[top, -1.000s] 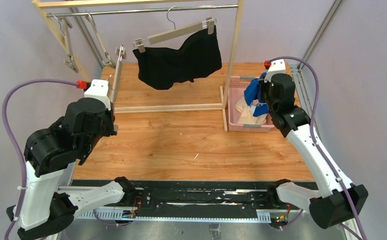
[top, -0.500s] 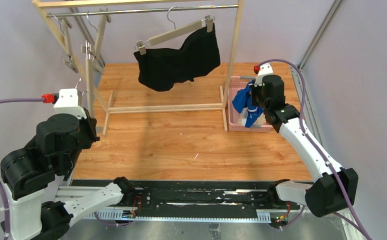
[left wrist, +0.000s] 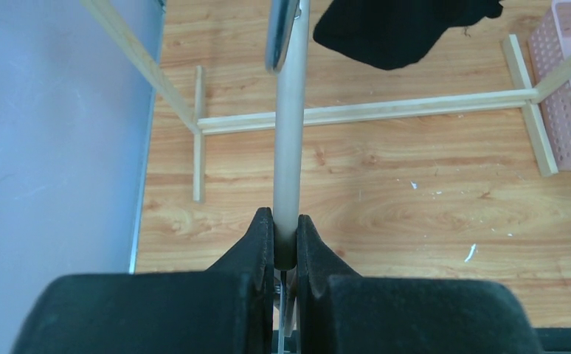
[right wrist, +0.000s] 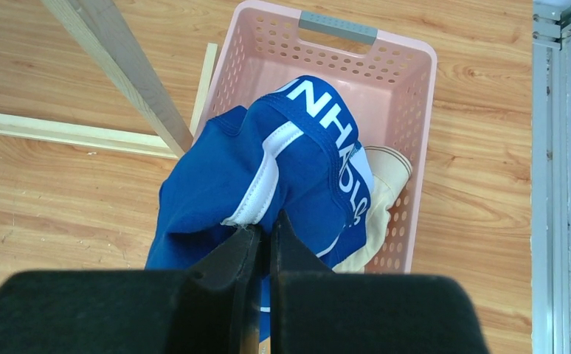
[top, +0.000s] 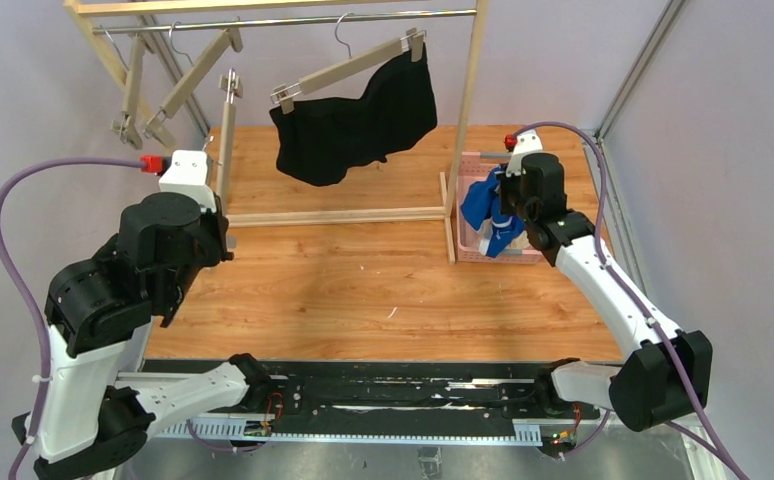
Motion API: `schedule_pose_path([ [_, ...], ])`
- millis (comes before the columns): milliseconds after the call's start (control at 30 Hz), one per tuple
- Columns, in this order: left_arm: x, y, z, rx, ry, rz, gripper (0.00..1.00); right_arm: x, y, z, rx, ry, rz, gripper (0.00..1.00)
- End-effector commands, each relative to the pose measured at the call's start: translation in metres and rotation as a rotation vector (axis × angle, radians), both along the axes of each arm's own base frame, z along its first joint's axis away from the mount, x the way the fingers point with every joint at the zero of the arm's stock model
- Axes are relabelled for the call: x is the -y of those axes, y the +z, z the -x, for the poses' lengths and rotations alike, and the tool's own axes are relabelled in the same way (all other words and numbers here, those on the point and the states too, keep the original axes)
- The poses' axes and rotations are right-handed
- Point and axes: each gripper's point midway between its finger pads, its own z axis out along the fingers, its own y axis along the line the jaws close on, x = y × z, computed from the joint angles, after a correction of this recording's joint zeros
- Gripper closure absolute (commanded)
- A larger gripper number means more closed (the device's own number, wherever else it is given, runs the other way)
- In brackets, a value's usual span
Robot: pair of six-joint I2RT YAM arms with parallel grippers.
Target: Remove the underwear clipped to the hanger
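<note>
The black underwear hangs clipped to a tilted wooden hanger on the rack's rail; its lower edge shows in the left wrist view. My left gripper is shut on the bar of an empty wooden hanger, held nearly upright at the rack's left. My right gripper is shut on the blue underwear and holds it over the pink basket. The cream-white underwear lies in the basket. In the top view the blue underwear hangs by the basket's left wall.
The wooden rack has a metal rail, a right post next to the basket, and a floor bar. Two empty hangers hang at the rail's left end. An aluminium frame runs along the table's right edge.
My left arm swung left with the empty hanger, then back right toward the rack. My right gripper carried the blue underwear a little left over the basket.
</note>
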Motion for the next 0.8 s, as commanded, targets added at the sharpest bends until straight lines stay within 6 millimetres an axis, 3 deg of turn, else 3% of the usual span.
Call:
schedule_pose_path([
  [0, -0.005, 0.028, -0.014, 0.093, 0.050, -0.020, 1.00, 0.001, 0.000, -0.005, 0.011, -0.003, -0.027, 0.99],
  [133, -0.007, 0.041, -0.026, 0.105, 0.093, -0.098, 1.00, 0.002, -0.002, -0.003, 0.010, -0.004, -0.025, 0.99],
  [267, 0.006, 0.052, -0.041, 0.093, 0.058, -0.151, 1.00, 0.004, -0.005, -0.004, 0.003, -0.008, -0.019, 0.99],
  [500, 0.003, 0.047, -0.067, 0.005, 0.046, -0.188, 1.00, 0.007, -0.014, -0.007, -0.024, -0.011, -0.023, 1.00],
  [767, 0.013, 0.040, -0.068, -0.030, -0.016, -0.166, 1.00, 0.008, -0.028, -0.010, -0.049, -0.016, -0.033, 0.99],
])
